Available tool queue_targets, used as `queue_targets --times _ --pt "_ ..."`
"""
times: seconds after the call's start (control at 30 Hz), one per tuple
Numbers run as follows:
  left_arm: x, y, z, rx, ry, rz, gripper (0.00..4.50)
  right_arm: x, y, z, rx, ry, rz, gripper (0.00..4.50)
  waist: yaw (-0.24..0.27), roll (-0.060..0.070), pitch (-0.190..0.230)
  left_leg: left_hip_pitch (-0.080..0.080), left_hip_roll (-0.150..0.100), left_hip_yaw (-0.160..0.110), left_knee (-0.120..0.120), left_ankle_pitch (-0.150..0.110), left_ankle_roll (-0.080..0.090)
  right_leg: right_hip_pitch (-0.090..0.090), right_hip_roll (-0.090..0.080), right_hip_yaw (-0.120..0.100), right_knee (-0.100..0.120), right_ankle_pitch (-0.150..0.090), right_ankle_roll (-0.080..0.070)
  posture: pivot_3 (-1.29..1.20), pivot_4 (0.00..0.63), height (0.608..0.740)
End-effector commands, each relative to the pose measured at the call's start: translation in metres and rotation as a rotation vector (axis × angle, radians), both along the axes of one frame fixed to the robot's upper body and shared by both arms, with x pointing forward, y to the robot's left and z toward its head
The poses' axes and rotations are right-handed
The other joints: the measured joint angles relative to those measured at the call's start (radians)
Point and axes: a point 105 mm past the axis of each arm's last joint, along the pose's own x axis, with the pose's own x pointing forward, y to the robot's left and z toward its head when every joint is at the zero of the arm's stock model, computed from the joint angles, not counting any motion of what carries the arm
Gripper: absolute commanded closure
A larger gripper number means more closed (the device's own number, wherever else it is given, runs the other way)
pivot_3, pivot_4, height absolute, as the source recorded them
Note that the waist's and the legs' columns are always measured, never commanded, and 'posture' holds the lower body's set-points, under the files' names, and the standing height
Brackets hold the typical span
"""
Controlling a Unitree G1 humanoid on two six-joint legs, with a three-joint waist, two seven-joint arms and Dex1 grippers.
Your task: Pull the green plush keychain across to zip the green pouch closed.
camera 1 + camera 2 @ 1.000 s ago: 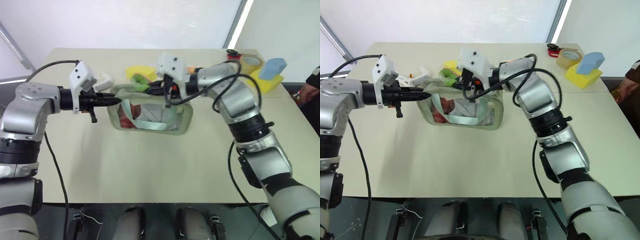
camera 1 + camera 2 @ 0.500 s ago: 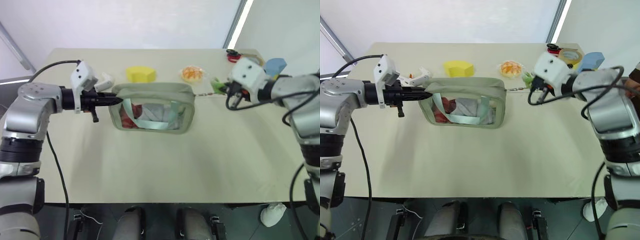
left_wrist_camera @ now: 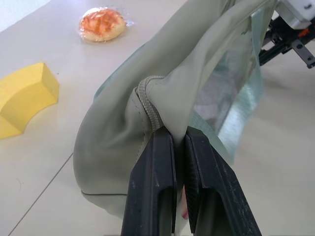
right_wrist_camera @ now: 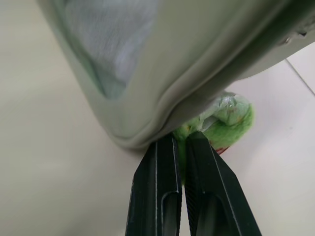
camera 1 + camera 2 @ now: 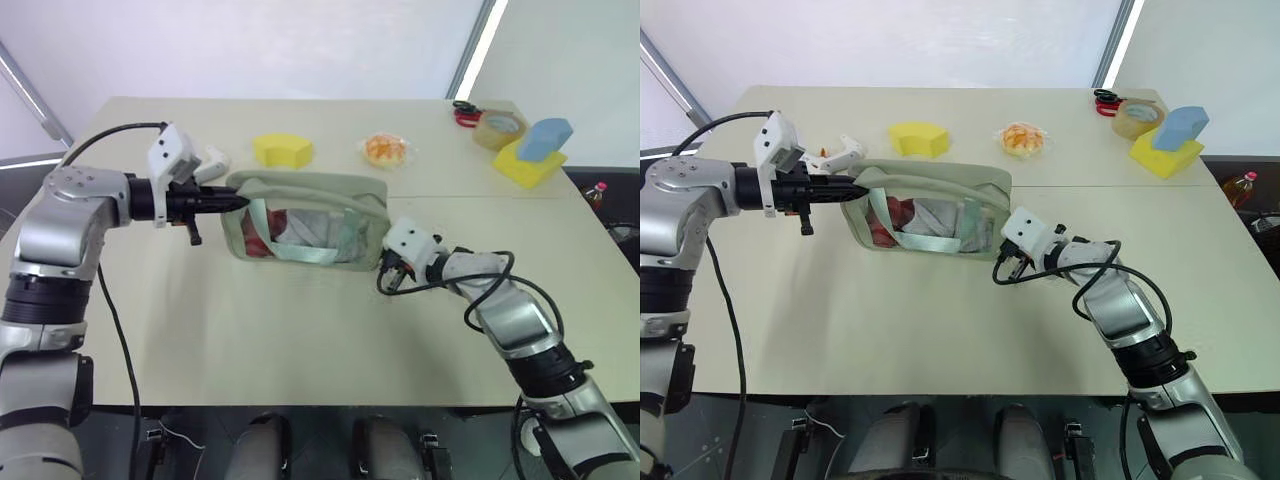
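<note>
The green pouch (image 5: 300,215) hangs over the table, its top edge drawn shut and its clear window facing me. My left gripper (image 3: 179,135) is shut on the fabric at the pouch's left end (image 5: 232,200) and holds it up. My right gripper (image 5: 386,270) sits low at the pouch's lower right corner. In the right wrist view its fingers (image 4: 165,162) are shut on the green plush keychain (image 4: 229,123), which shows just under the pouch's corner (image 4: 147,98).
At the back of the table lie a yellow sponge wedge (image 5: 282,150) and an orange wrapped snack (image 5: 385,150). A tape roll (image 5: 500,128), red scissors (image 5: 465,112) and blue-on-yellow sponges (image 5: 535,152) sit at the back right. A white object (image 5: 212,160) lies beside my left wrist.
My right gripper pulled the keychain from the pouch's top left across to the right, then dropped to the pouch's lower right corner. The left gripper kept its hold in place.
</note>
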Motion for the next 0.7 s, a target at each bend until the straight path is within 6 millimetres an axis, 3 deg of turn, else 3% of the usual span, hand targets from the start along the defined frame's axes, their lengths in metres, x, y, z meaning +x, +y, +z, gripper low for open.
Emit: queue_targets --times 0.03,0.1,0.13,0.23,0.33,0.37,0.4,0.5,0.7 --pt "-0.003 0.000 0.003 0.007 -0.015 -0.001 4.50 -0.002 -0.010 -0.015 -0.060 0.033 -0.002 4.46 0.000 0.000 0.000 0.000 0.000 0.000 0.000 0.000 0.000 0.000 0.000 0.000 0.000 0.000 0.000 0.00 0.150 0.740" --pt "-0.002 0.000 0.003 0.006 -0.017 0.008 4.50 0.003 -0.016 0.003 0.012 0.019 -0.030 3.79 0.001 0.000 0.000 0.001 0.000 0.000 0.000 0.000 0.000 0.002 0.000 0.000 -0.001 0.000 0.000 0.00 0.150 0.740" --pt "-0.001 0.001 0.004 0.003 -0.019 0.017 4.11 0.005 -0.019 0.015 0.043 0.008 -0.033 3.47 0.002 0.000 0.000 0.001 0.000 0.000 0.000 0.000 0.000 0.002 0.000 0.000 -0.001 0.000 0.000 0.00 0.150 0.740" --pt "0.000 0.005 0.011 -0.018 -0.018 0.028 2.81 0.005 -0.034 0.065 0.133 -0.036 -0.034 1.90 0.002 0.000 0.001 0.000 0.000 0.000 0.000 0.000 0.000 0.002 0.000 0.000 -0.001 0.000 0.000 0.00 0.150 0.740" --pt "0.001 0.014 0.018 -0.022 -0.021 0.046 1.29 -0.015 -0.026 0.120 0.316 -0.028 0.069 0.41 0.000 0.001 0.001 -0.001 0.000 0.000 0.000 0.000 0.000 0.000 0.000 0.000 -0.001 0.000 0.000 0.00 0.150 0.740" --pt "0.001 0.016 0.020 -0.022 -0.020 0.050 0.78 -0.020 -0.023 0.130 0.354 -0.018 0.095 0.00 -0.003 0.001 0.001 -0.002 0.000 0.000 0.000 0.000 0.000 -0.001 0.000 0.000 0.000 0.000 0.000 0.00 0.150 0.740" --pt "0.000 0.020 0.023 -0.031 -0.012 0.054 0.22 -0.030 -0.018 0.146 0.396 -0.009 0.145 0.00 -0.004 0.001 0.001 -0.002 0.001 0.000 0.000 0.000 0.000 -0.002 0.001 0.000 0.000 0.000 0.000 0.00 0.150 0.740" --pt "-0.006 0.032 0.034 -0.043 -0.006 0.085 0.05 -0.061 0.001 0.176 0.462 0.035 0.274 0.00 -0.006 0.001 0.001 -0.001 0.003 0.000 -0.001 0.000 0.000 -0.002 0.002 0.000 0.000 0.000 0.000 0.00 0.150 0.740" --pt "-0.014 0.046 0.045 -0.067 -0.006 0.122 0.05 -0.067 0.007 0.177 0.467 0.035 0.237 0.00 0.004 0.001 0.001 -0.002 0.002 0.000 0.000 -0.003 0.004 -0.001 -0.001 0.000 0.000 0.000 0.000 0.00 0.150 0.740"
